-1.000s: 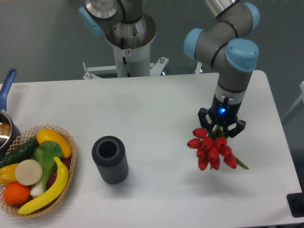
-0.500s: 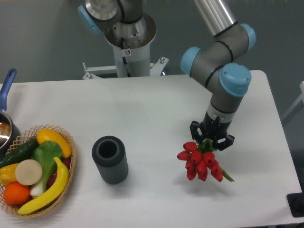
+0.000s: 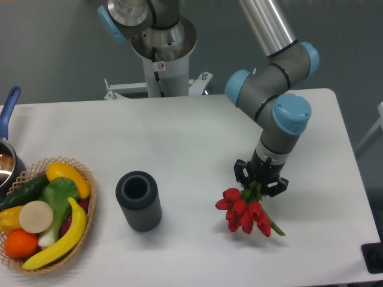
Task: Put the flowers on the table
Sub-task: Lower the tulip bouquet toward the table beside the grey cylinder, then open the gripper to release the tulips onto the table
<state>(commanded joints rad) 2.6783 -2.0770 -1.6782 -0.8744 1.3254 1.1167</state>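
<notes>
Red tulips [image 3: 244, 213] hang pinched in the gripper [image 3: 260, 182] low over the white table [image 3: 179, 137]; release remains

The gripper [image 3: 260, 182] holds the flowers [image 3: 245, 213] over the table [image 3: 191, 137].

A large white rectangular tabletop with rounded corners [image 3: 179, 131] spans the scene. At its near left sits a colourful wicker basket of fruit and vegetables [image 3: 45, 212]. Just right of it stands a dark grey ribbed cylinder [image 3: 138, 201]. At the far left edge, a blue-handled metal pot [image 3: 7, 149] pokes in.
</notes>
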